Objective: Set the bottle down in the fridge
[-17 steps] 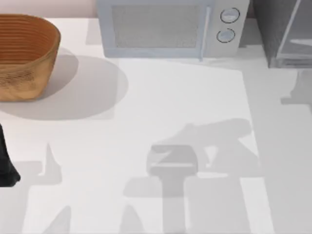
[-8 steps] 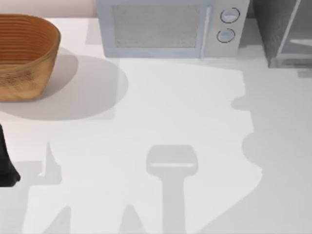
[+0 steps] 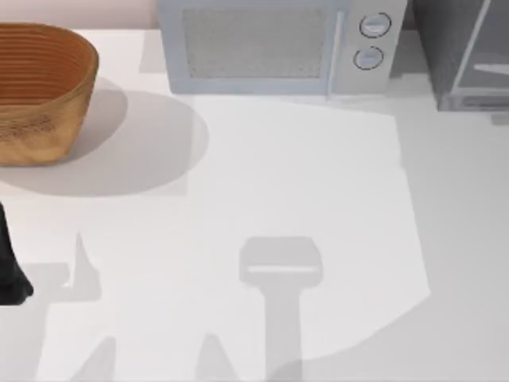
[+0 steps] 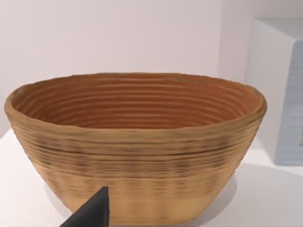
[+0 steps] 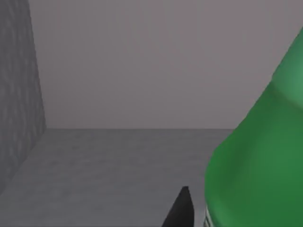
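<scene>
The arm's shadow has slid off the table (image 3: 302, 175) toward the fridge (image 3: 461, 56); in the right wrist view the bottle (image 5: 260, 161) hangs inside its grey compartment, seemingly pinched by the right gripper (image 5: 182, 208); release remains; the left gripper (image 4: 92, 213) sits parked by the basket (image 4: 137, 142), one dark finger visible.

Matte black left arm (image 3: 9, 274) at the table's left edge — dark pointed fingers (image 4: 90, 213).

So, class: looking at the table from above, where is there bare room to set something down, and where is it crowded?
Free: the wide table stretch in front of the microwave, from the basket across to the right edge. Crowded: the back row, where basket, microwave and fridge stand side by side. The left arm sits at the left edge.
</scene>
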`<move>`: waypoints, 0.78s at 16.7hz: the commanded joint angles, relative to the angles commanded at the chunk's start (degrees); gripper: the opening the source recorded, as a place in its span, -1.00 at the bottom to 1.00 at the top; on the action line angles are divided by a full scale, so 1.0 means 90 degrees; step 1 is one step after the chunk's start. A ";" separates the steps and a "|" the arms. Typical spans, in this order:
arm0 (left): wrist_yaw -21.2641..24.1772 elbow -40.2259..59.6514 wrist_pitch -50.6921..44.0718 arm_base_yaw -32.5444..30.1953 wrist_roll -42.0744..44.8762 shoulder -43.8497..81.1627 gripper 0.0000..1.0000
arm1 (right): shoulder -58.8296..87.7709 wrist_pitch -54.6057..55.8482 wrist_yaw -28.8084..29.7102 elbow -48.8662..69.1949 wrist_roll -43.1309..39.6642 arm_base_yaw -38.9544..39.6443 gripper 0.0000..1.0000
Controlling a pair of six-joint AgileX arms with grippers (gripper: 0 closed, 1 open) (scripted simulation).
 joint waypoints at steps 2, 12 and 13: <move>0.0000 0.0000 0.0000 0.0000 0.0000 0.0000 1.00 | 0.0068 -0.0041 0.0022 0.0101 -0.0002 -0.0001 -0.98; 0.0000 0.0000 0.0000 0.0000 0.0000 0.0000 1.00 | 0.1591 -0.1422 0.0324 0.3072 -0.0024 0.0277 -0.98; 0.0000 0.0000 0.0000 0.0000 0.0000 0.0000 1.00 | 0.1665 -0.1507 0.0332 0.3186 -0.0018 0.0303 -0.98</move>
